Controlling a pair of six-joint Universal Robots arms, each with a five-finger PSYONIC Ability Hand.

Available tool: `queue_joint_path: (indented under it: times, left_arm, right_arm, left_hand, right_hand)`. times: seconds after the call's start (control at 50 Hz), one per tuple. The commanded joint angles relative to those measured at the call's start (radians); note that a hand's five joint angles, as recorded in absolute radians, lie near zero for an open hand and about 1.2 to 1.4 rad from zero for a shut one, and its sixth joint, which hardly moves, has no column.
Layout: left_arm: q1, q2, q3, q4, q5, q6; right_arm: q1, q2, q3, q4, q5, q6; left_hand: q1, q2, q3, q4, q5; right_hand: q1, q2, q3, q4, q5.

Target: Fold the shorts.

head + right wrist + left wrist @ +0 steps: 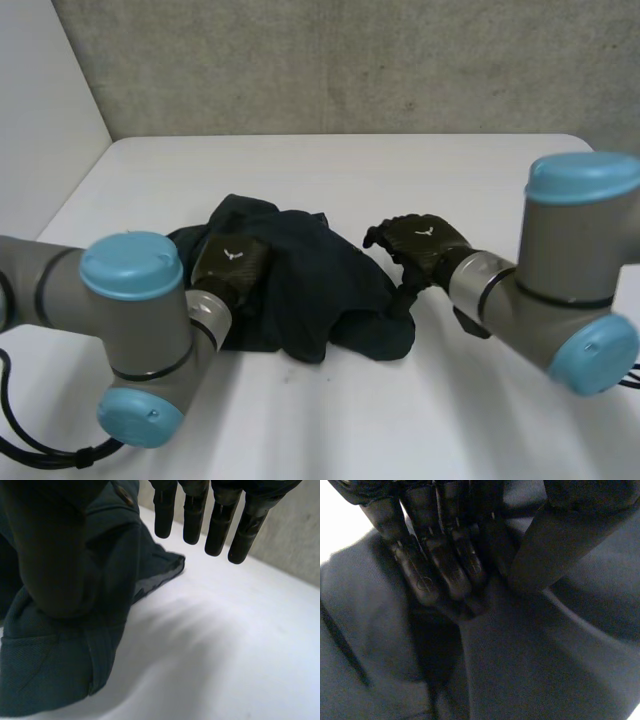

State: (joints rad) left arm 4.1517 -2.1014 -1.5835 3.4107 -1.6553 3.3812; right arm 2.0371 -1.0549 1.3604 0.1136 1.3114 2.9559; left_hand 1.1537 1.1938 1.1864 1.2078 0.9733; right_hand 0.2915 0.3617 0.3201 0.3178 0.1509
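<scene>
The bare white table (330, 430) runs nearest the robot. Just beyond that strip the crumpled dark blue-green cloth shorts (330, 290) sit in a heap at the table's middle, between the two arms.

The left hand (232, 265) lies on the heap's left part. Its fingers (440, 575) are packed close together, their tips sunk into a raised fold, and the thumb (540, 555) is set against the fold's other side. It appears to be pinching the cloth, probably to lift that side and spread it out.

The right hand (420, 243) is at the heap's right edge. Its fingers are straight and slightly apart above bare table, holding nothing, while its thumb hangs over the cloth; I cannot tell whether it touches. It looks to be lining up for a hold on that edge.

The shorts are far from flat. Their layers lap over one another in soft ridges, a stitched hem (170, 565) lies on the table near the right hand's fingers, and a rounded lobe pokes out at the near right. Folding proper seems not yet begun.
</scene>
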Motion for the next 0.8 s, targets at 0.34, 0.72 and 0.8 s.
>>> queue_joint_path:
  times: [0.34, 0.72, 0.8]
  left_arm:
    - [0.007, 0.314, 0.043, -0.275, 0.051, 0.073]
    - [-0.093, 0.313, -0.078, -0.217, 0.049, -0.126]
    - [-0.137, 0.308, -0.093, -0.159, 0.040, -0.256]
  right_arm:
    - [-0.146, 0.030, 0.042, 0.149, -0.241, 0.373]
    - [-0.156, 0.033, 0.032, 0.040, -0.123, 0.367]
    - [-0.156, -0.028, 0.065, 0.021, -0.124, 0.353]
  left_hand:
    - [0.243, 0.202, 0.210, 0.188, 0.248]
    - [-0.579, -0.619, -0.612, -0.633, -0.573]
    - [-0.597, -0.637, -0.629, -0.651, -0.591]
  right_hand:
    - [0.017, -0.054, -0.012, -0.010, -0.017]
    - [0.111, 0.040, 0.082, 0.084, 0.077]
    - [0.099, 0.029, 0.070, 0.073, 0.065]
